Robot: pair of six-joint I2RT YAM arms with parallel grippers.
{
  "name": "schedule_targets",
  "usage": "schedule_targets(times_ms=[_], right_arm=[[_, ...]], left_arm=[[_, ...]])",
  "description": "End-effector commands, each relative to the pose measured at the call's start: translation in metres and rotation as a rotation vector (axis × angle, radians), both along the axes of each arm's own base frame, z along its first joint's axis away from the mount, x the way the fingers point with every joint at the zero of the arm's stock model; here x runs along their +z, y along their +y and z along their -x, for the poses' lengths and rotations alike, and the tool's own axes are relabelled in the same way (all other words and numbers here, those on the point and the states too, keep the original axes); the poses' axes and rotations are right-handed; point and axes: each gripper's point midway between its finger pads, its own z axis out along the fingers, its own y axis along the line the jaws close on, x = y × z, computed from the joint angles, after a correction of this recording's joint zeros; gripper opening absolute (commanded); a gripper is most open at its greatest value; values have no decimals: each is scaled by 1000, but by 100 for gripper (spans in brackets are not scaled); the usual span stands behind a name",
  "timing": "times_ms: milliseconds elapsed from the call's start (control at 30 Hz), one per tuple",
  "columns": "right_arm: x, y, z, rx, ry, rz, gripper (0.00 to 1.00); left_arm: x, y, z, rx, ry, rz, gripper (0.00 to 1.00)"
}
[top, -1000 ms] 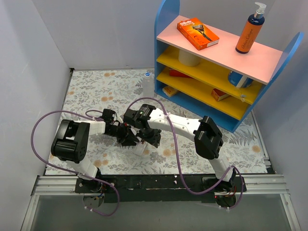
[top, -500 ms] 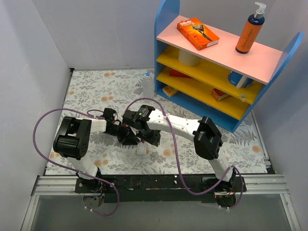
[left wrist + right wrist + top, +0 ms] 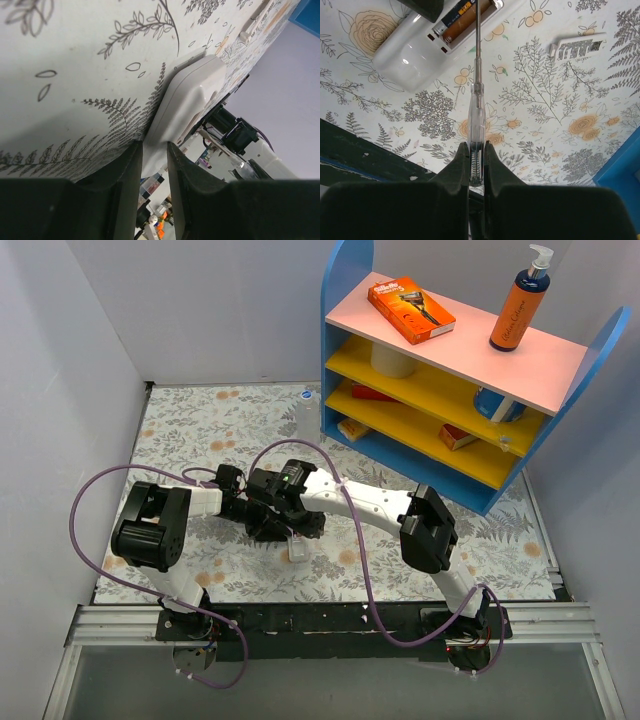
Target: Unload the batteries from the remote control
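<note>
The white remote control (image 3: 412, 50) lies on the flowered mat with its battery recess (image 3: 470, 22) facing up. Two batteries sit in that recess. My right gripper (image 3: 476, 150) is shut on a clear-handled screwdriver (image 3: 476, 115), whose metal shaft reaches into the recess. My left gripper (image 3: 155, 150) is shut on the near end of the remote control (image 3: 182, 102). From above, both grippers (image 3: 258, 512) (image 3: 292, 520) meet mid-mat and hide part of the remote.
A small white cover piece (image 3: 577, 47) (image 3: 297, 552) lies loose on the mat. A clear blue-capped bottle (image 3: 305, 412) stands by the blue shelf unit (image 3: 440, 455), which holds boxes and an orange pump bottle (image 3: 520, 310). Grey walls close in both sides.
The left jaws have narrowed a little onto the remote. The right gripper has shifted slightly left and away from the near edge; the white cover piece now shows more clearly.
</note>
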Motion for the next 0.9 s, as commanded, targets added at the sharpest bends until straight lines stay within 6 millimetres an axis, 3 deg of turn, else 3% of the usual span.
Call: schedule_targets(times_ms=[0,367,867], right_arm=[[8,-14,1,-37,-23,37,1],[11,-22,7,-36,-19,45,1],[0,-16,21,-3,42,54,1]], left_arm=[[5,2,-9,12,-61,-45,27],[27,12,-37,114,-148,-108,38],[8,3,-31,48,-85,-44,34]])
